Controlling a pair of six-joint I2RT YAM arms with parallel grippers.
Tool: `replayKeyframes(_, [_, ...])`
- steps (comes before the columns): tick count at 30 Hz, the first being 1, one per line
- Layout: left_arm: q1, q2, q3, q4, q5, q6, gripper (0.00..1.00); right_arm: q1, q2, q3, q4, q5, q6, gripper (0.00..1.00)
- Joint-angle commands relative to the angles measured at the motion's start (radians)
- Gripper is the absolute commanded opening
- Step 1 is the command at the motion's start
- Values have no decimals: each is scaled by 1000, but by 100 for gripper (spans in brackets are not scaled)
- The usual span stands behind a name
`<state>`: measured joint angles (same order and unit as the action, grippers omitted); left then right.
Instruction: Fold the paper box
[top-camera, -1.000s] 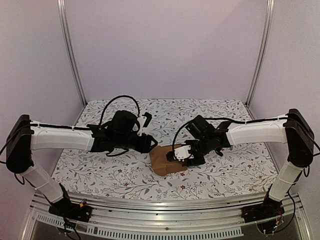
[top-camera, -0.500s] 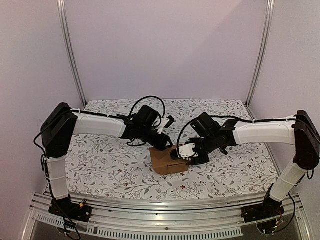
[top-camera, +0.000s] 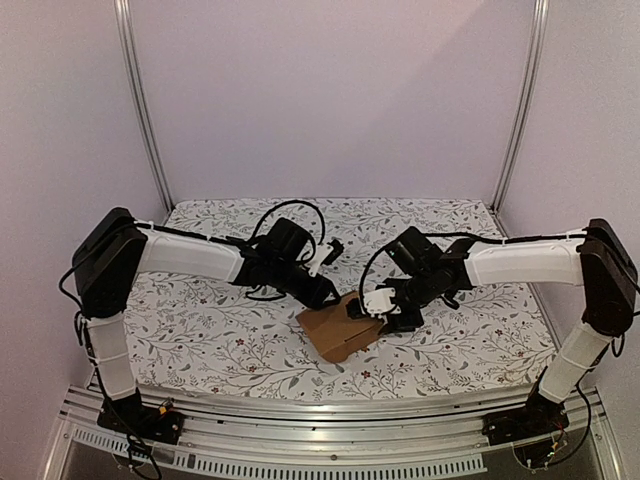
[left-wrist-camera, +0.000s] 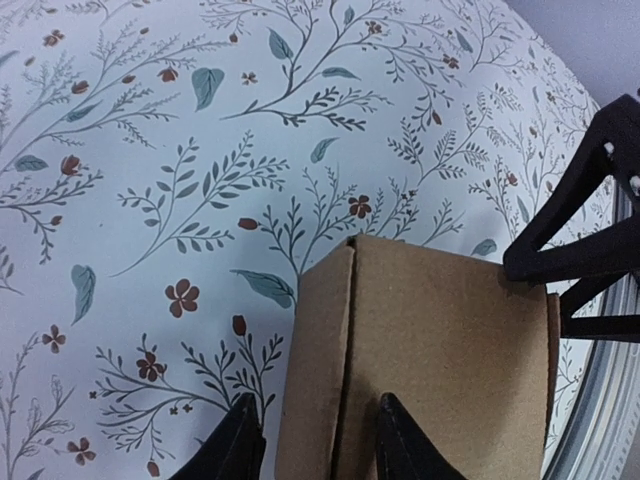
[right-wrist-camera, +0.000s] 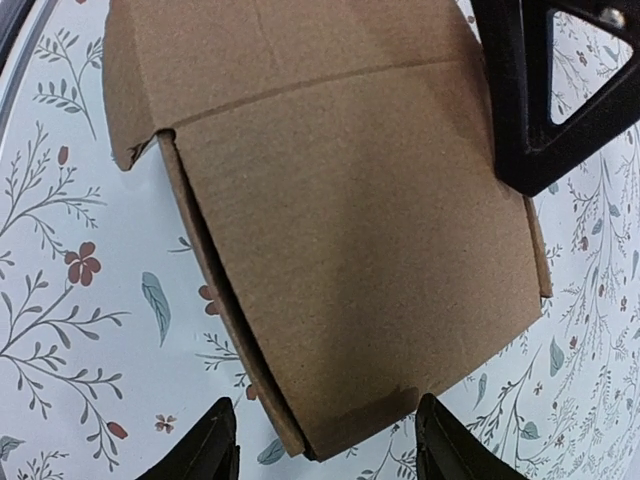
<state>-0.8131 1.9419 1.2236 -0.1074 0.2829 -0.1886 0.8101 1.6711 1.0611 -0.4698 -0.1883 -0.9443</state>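
My left hand (left-wrist-camera: 316, 415): fingers apart, straddling the paper box (left-wrist-camera: 450, 330) side wall right at the tips. Can't tell if it's pinching. My right hand (right-wrist-camera: 326, 410): fingers apart, box corner between them, gap showing on one side, so not clamped. The box sits askew between both hands on the floral table (left-wrist-camera: 150, 150), one side panel gaping. Risk: pushing from opposite ends could skid or twist the box. An uneven squeeze could crease the wall or spring the loose panel open.
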Motion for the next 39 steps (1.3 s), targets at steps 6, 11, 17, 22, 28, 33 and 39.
replayKeyframes(6, [6, -24, -16, -2, 13, -13, 39, -27, 89, 31, -73, -45, 0, 58])
replayKeyframes(11, [6, -117, -55, 54, 18, -27, 43, -79, 113, 47, -88, -69, 0, 57])
replayKeyframes(17, [6, -302, -129, 166, 5, -35, 46, -110, 119, 50, -93, -86, -10, 56])
replayKeyframes(22, [5, -406, -213, 157, -61, -27, 46, -110, 119, 54, -97, -83, -10, 56])
replayKeyframes(28, [-72, -580, -439, 186, -175, 28, 47, -117, 52, 47, -131, -95, -18, 58])
replayKeyframes(33, [-149, -732, -645, 270, -247, 141, 48, -114, 7, 84, -160, -123, -19, 61])
replayKeyframes(39, [-188, -754, -712, 273, -329, 187, 49, -71, 33, 118, -171, -93, -34, 62])
